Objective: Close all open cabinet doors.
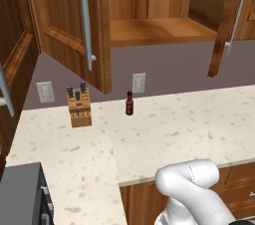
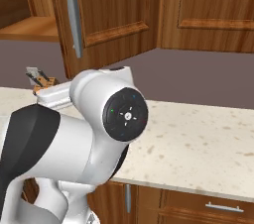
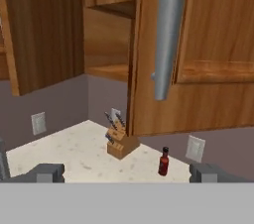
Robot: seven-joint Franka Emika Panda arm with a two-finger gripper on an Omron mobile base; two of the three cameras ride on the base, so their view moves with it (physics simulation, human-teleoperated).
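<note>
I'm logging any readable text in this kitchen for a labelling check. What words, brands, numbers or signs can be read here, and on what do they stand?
None can be read.
The small red bottle has a pale band on its front, too small and blurred to tell whether it carries any writing.
The knife block, the wall outlets, the cabinet doors and the counter carry no words, numbers or signs.

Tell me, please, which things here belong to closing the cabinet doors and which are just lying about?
Job:
- left open cabinet door
- right open cabinet door
- gripper, open

Lying about:
- knife block
- red sauce bottle
- wall outlets
</note>
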